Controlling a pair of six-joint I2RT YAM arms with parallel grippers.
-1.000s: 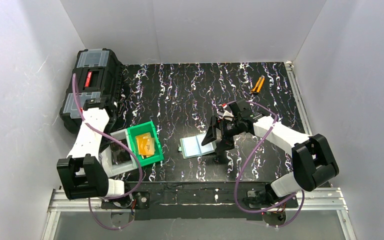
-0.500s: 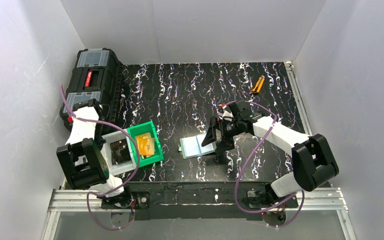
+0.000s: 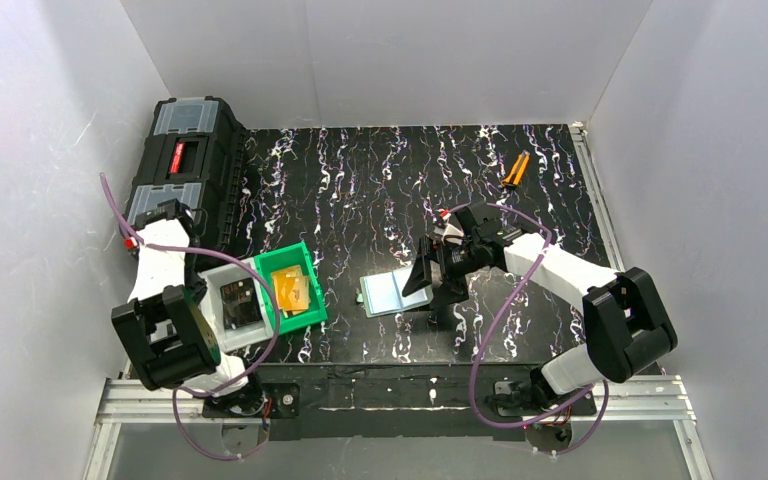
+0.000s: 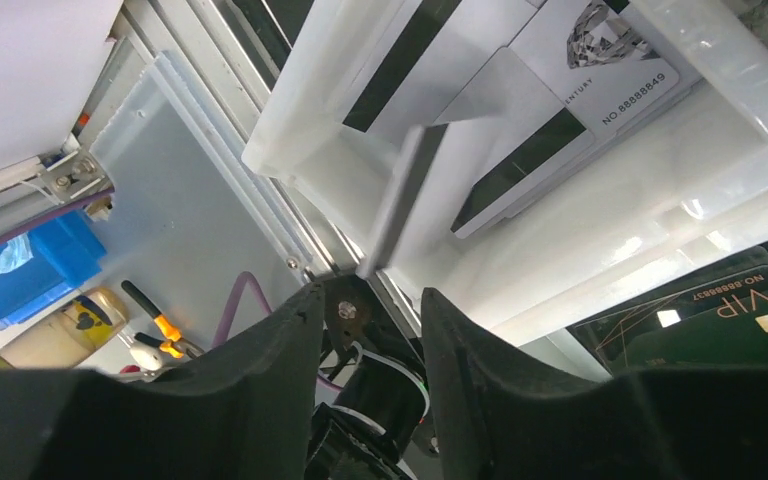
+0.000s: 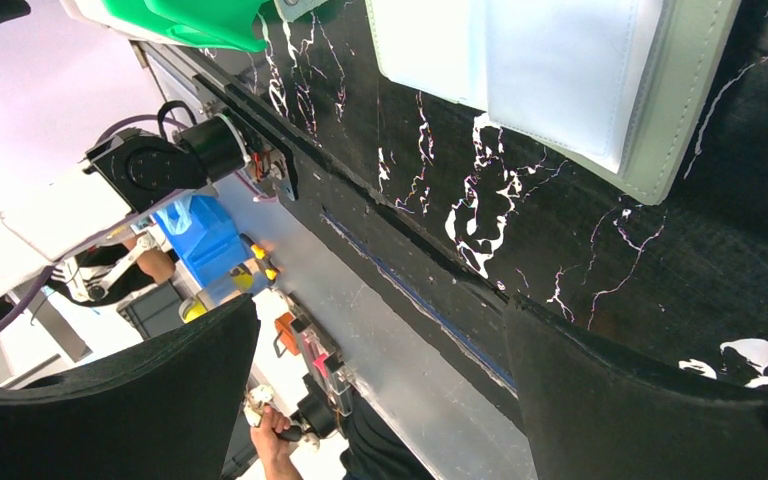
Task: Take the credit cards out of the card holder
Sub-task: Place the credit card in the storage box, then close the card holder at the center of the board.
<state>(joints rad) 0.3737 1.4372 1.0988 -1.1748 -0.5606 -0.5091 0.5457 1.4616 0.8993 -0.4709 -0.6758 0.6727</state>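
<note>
The card holder [image 3: 395, 292] lies open on the dark mat, its pale blue-grey inside facing up, and it also shows at the top of the right wrist view [image 5: 560, 80]. My right gripper [image 3: 428, 283] hangs just right of it, open and empty [image 5: 380, 310]. Orange credit cards [image 3: 290, 290] rest in the green bin [image 3: 305, 262]. My left gripper [image 4: 365, 300] hovers over the white-clear bin [image 4: 290, 130], jaws parted with nothing between them. A thin grey card [image 4: 400, 195] stands edge-on just beyond the fingertips. White cards with dark stripes [image 4: 570, 90] lie flat in that bin.
A black toolbox [image 3: 185, 165] stands at the back left behind the left arm [image 3: 155, 265]. An orange-handled tool [image 3: 515, 170] lies at the back right. A dark green VIP card [image 4: 730, 310] shows beside the white bin. White walls enclose the table.
The left arm has moved slightly lower over the white-clear bin, and its jaws have parted. The right arm has hardly moved.
</note>
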